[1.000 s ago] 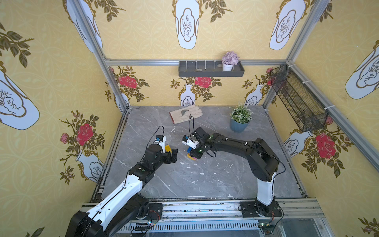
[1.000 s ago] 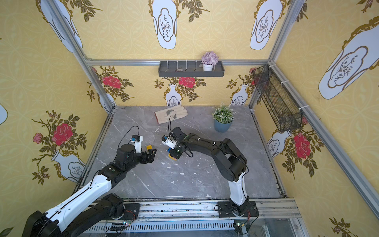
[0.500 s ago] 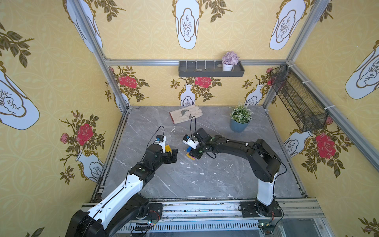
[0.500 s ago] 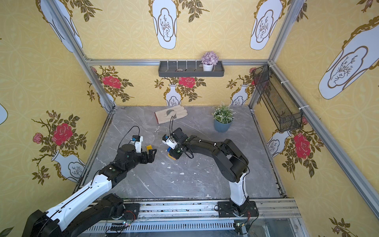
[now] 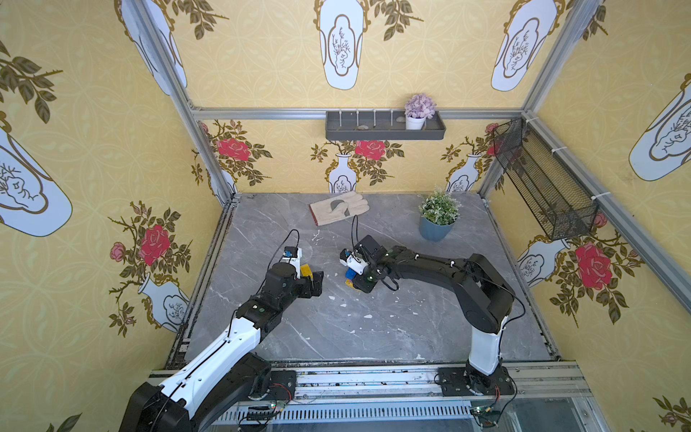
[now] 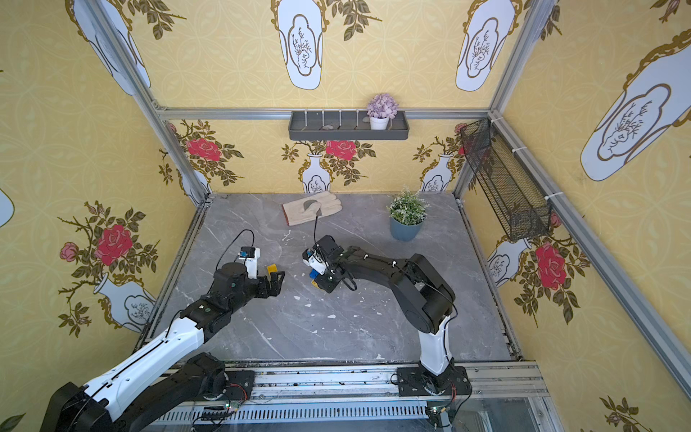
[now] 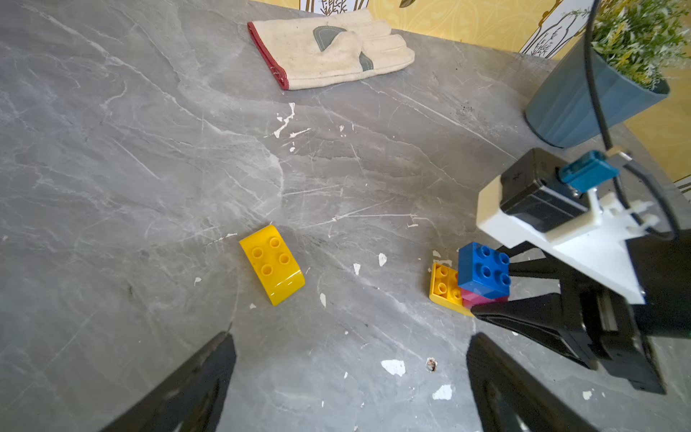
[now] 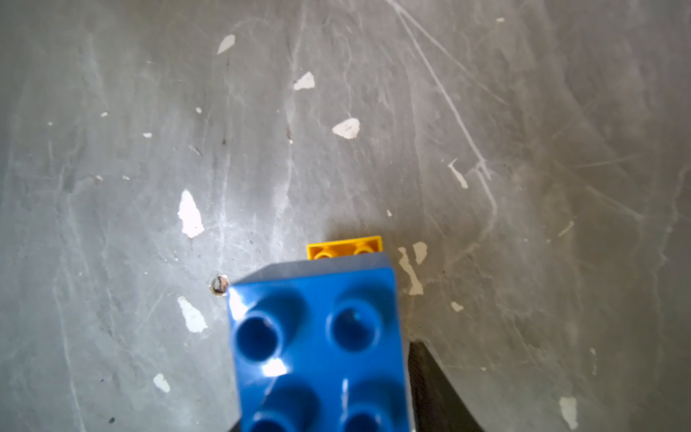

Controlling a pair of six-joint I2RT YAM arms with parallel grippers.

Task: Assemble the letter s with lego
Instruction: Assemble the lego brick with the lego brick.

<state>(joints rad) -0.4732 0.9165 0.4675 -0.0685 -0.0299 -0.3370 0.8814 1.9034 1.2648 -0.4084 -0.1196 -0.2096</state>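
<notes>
Right now the right gripper (image 7: 486, 280) sits low on the table (image 7: 149, 149) with its fingers on either side of the half-built letter: a blue brick (image 7: 484, 269) on a pink brick (image 7: 480, 299), which overlaps one end of the yellow base brick (image 7: 443, 284). I cannot tell whether the fingers are pinching the stack or have just let go. One finger lies against the pink layer and the other is hidden behind the blue.

The left gripper (image 7: 351, 336) is spread wide and holds nothing. It hovers near the loose yellow brick (image 7: 271, 263), which lies studs-up on the table, well apart from the stack. I see no second pink brick anywhere.

My worry is the pull-away. If a pad drags on the blue brick, the stack could tip or skid, since I judge that only the yellow base touches the table. I also cannot confirm the blue is pressed fully home. The loose yellow looks glossy and rounded at one end, so an off-centre pinch may squirt it away. With both arms working this close, a hasty reach from the left could clip the right wrist.
</notes>
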